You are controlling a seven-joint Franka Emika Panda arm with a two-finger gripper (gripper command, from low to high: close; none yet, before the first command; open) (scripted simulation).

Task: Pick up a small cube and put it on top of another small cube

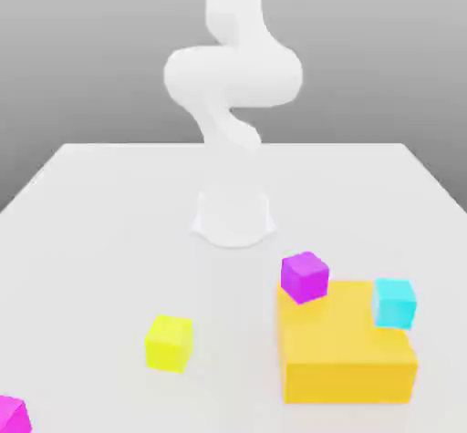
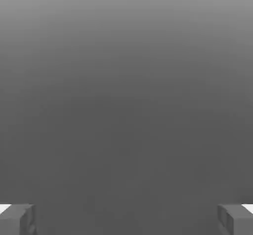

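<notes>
You are looking at a plain white table [image 1: 100, 221] under a flat grey backdrop, with no walls or fittings to mark the room. The surface is smooth and evenly lit, its far edge a straight line against the grey. The white arm [image 1: 233, 76] rises from a round base [image 1: 233, 217] near the middle of the table and curls upward out of the exterior view.

The pink cube [image 1: 13, 415] sits at the near corner on the exterior view's left, cut by the frame edge. The yellow cube [image 1: 169, 343] rests on the table nearer the middle, well apart from it. To the exterior view's right lies a big orange block [image 1: 347, 354], with a purple cube [image 1: 304, 277] at its far left corner and a cyan cube [image 1: 394, 303] on its far right corner.

In the hand view the gripper [image 2: 126, 219] faces plain grey, its fingertips [image 2: 17, 218] spread wide at opposite edges, holding nothing.
</notes>
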